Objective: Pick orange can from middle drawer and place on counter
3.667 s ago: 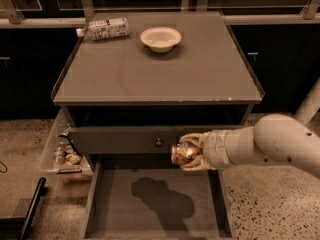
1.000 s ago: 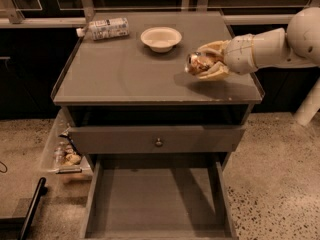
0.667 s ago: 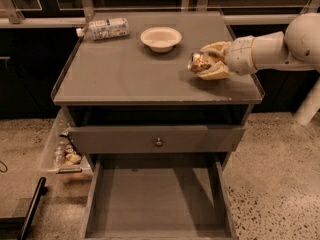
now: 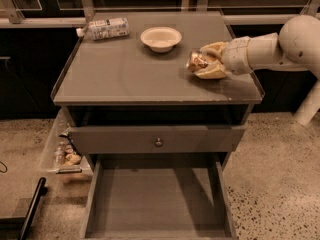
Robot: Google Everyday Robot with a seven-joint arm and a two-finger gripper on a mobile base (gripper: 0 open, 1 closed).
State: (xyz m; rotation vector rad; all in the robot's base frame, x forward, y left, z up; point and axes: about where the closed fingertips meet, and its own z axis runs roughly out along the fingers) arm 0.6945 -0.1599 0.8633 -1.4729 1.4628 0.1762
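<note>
The orange can (image 4: 197,61) is in my gripper (image 4: 209,62), lying sideways with its shiny silver end facing left. The gripper is opening around it, low over the right part of the counter (image 4: 125,74); I cannot tell whether the can touches the surface. My white arm reaches in from the right. The middle drawer (image 4: 157,199) is pulled out at the bottom, its flat floor bare.
A white bowl (image 4: 160,38) stands at the back middle of the counter. A white labelled bottle (image 4: 106,28) lies at the back left. A drawer front with a small knob (image 4: 158,142) sits above the open drawer. A clear bin of small items (image 4: 65,151) stands on the floor, left.
My gripper carried the orange can up from in front of the drawers to over the counter's right side. It is now holding still and opening.
</note>
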